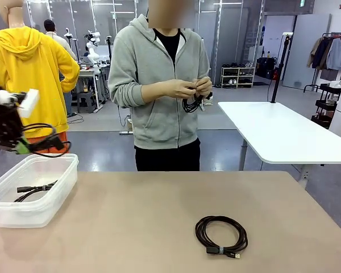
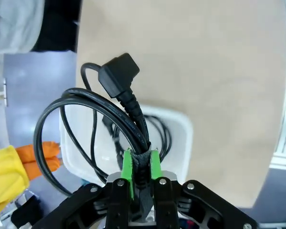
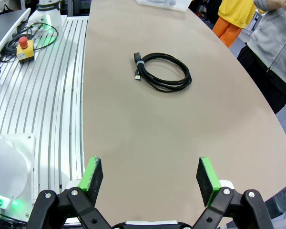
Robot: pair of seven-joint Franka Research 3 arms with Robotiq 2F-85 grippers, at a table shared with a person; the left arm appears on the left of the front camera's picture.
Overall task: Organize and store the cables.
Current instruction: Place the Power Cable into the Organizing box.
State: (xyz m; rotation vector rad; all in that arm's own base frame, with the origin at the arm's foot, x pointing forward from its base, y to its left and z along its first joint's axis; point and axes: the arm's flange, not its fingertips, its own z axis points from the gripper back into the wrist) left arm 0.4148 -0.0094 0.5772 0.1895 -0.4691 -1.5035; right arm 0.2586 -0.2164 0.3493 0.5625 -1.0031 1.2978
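Observation:
My left gripper (image 1: 23,147) hangs above the clear plastic bin (image 1: 57,196), shut on a coiled black cable (image 1: 48,141). The left wrist view shows its green pads (image 2: 128,167) clamping that cable's (image 2: 86,102) wrapped section, with the plug end (image 2: 119,74) sticking up. Another cable (image 1: 37,189) lies inside the bin. A third coiled cable (image 1: 220,234) rests on the table at front right, and it lies ahead of my right gripper (image 3: 149,176), which stands open well short of that cable (image 3: 162,71). The person holds a further cable (image 1: 192,103) in both hands.
The tan table (image 1: 131,227) stretches between bin and coil. The person stands at its far edge. A white table (image 1: 278,133) stands behind on the right. Beside my right arm runs a ribbed metal base with a red stop button (image 3: 23,44).

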